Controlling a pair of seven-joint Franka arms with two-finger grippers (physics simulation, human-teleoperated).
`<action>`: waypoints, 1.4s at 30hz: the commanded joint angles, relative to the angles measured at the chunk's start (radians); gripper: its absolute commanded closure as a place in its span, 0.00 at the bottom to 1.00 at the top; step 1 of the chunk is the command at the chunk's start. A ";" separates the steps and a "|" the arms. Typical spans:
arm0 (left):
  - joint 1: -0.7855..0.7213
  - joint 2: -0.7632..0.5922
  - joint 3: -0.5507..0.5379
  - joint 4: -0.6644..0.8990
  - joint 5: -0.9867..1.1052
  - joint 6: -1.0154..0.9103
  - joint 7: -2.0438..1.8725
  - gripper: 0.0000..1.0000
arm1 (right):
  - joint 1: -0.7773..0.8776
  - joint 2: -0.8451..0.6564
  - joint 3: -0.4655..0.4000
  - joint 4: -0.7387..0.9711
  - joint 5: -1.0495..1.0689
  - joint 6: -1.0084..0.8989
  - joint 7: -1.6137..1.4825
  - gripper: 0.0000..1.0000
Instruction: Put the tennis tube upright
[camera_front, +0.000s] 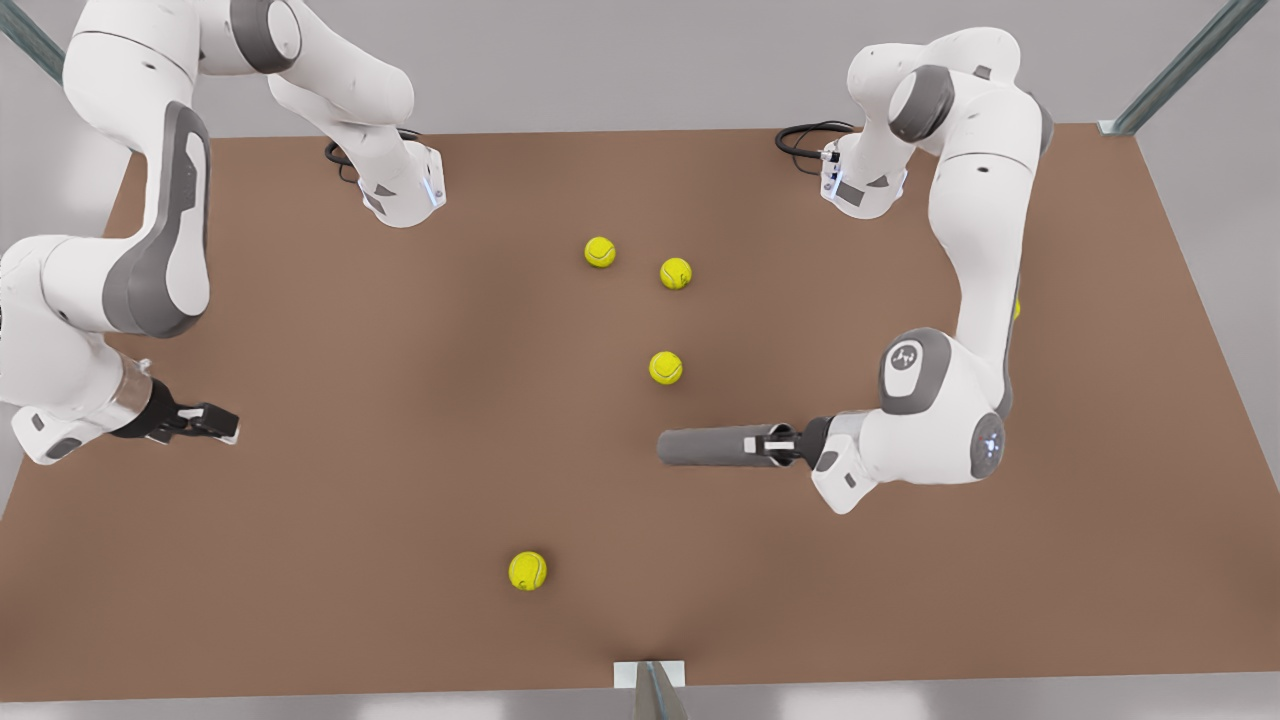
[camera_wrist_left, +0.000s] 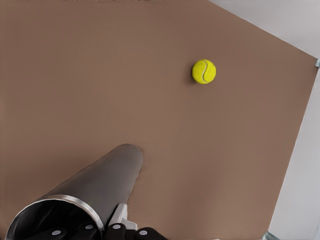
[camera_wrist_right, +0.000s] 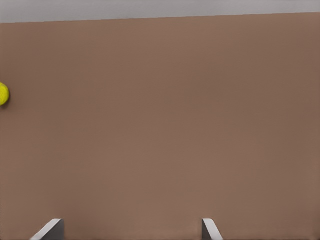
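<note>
Tennis balls lie scattered on the brown bench (camera_front: 400, 520): two side by side in the upper middle of the front view (camera_front: 600, 251) (camera_front: 676, 273), one below them near the centre (camera_front: 666, 368), and one alone toward the lower middle (camera_front: 527, 571).

The tennis tube (camera_front: 712, 446) lies on its side right of centre in the front view, a plain dark grey cylinder pointing toward the front view's left. Its right-hand end is held by the left tool (camera_front: 779, 446), which belongs to the arm on the front view's right. In the left wrist view the tube (camera_wrist_left: 95, 192) reaches away from the camera across the bench, its hollow mouth with the metallic rim nearest the lens. One pale finger (camera_wrist_left: 119, 216) rests against the outside of the wall, so the tool looks pinched onto the tube's rim end. A single tennis ball (camera_wrist_left: 204, 71) sits well apart from the tube in the upper right of that picture.

The right tool (camera_front: 205, 422) hangs at the middle left of the front view, above bare bench and well away from tube and balls; that arm waits. In the right wrist view its two fingertips (camera_wrist_right: 50, 230) stand spread wide with nothing between them.
</note>
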 joint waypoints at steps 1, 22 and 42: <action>0.001 0.000 0.001 0.000 0.052 -0.001 -0.003 0.79 | -0.003 0.000 0.000 0.000 0.001 -0.002 -0.001 0.00; 0.010 -0.048 0.025 -0.001 0.518 -0.100 -0.124 0.79 | -0.029 -0.011 0.002 0.000 -0.012 -0.010 0.001 0.00; 0.004 0.001 0.059 -0.001 0.605 -0.074 -0.135 0.79 | -0.037 -0.101 0.005 -0.123 -0.019 0.033 -0.002 0.00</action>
